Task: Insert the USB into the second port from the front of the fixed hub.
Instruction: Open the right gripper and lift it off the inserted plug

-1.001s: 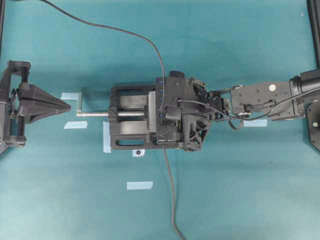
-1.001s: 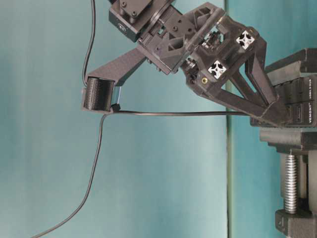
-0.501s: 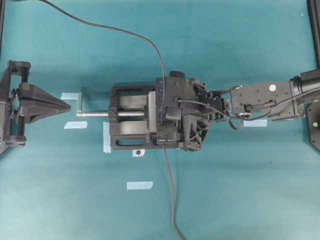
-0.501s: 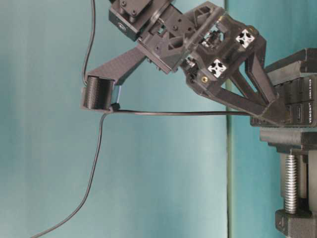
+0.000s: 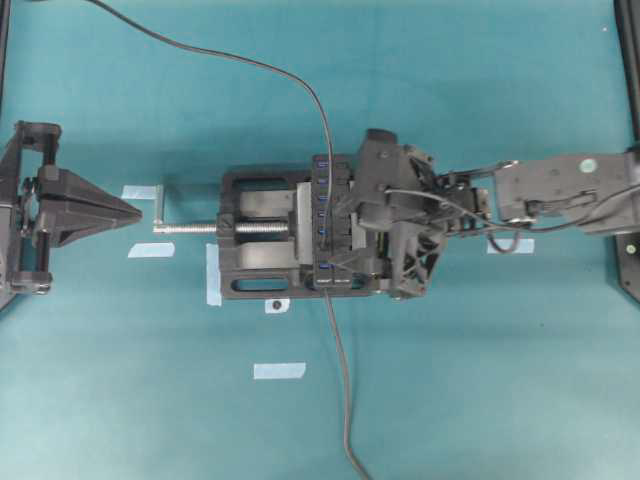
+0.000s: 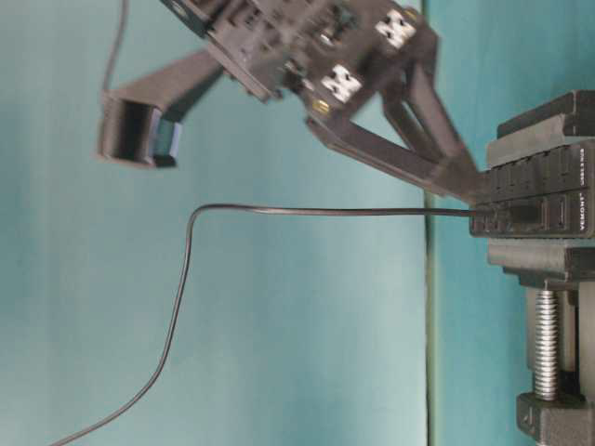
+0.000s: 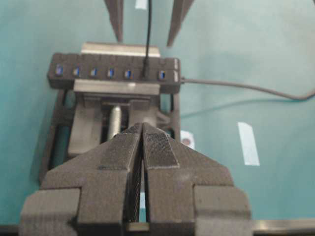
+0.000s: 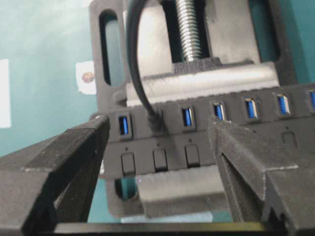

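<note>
You see the USB (image 8: 155, 123) seated in the second slot of the fixed hub (image 8: 256, 129), which the vise (image 5: 262, 248) clamps. Your right gripper (image 8: 156, 147) has its fingers wide apart on both sides of the plug — they hold nothing. Your left gripper (image 7: 142, 147) rests well apart from the vise, fingers pressed together.

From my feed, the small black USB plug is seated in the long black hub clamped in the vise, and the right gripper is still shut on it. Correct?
Not quite. The small black USB plug is seated in the long black hub, but the right gripper is open, its fingers standing apart either side of the plug without touching it, as the right wrist view shows.
</note>
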You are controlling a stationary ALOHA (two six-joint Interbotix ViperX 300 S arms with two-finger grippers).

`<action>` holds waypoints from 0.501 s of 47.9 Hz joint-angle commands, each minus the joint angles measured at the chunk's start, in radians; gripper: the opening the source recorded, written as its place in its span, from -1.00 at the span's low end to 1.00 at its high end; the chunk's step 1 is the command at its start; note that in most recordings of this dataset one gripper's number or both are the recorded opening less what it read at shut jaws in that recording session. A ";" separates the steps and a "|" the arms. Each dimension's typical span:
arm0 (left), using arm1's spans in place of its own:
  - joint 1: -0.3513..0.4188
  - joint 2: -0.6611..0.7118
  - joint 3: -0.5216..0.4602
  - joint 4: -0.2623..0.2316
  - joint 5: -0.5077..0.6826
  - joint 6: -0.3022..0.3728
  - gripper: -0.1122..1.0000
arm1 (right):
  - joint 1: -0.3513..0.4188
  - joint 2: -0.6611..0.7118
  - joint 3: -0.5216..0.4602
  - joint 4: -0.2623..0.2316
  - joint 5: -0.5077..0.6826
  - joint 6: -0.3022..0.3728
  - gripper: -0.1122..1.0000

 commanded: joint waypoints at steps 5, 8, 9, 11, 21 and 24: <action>0.000 0.005 -0.011 0.002 -0.005 -0.002 -0.80 | 0.005 -0.067 0.014 0.002 -0.003 0.012 0.70; 0.000 0.005 -0.009 0.003 -0.005 -0.002 -0.80 | 0.003 -0.080 0.023 0.002 -0.003 0.012 0.70; 0.000 0.005 -0.011 0.003 -0.005 -0.002 -0.80 | 0.003 -0.084 0.026 0.002 -0.003 0.012 0.70; 0.002 0.005 -0.011 0.002 -0.005 -0.002 -0.80 | 0.005 -0.094 0.031 0.002 -0.003 0.012 0.70; 0.002 0.003 -0.012 0.003 -0.005 -0.002 -0.80 | 0.005 -0.126 0.057 0.002 -0.003 0.012 0.70; 0.000 0.005 -0.014 0.002 -0.005 -0.002 -0.80 | 0.005 -0.132 0.061 0.002 -0.003 0.012 0.70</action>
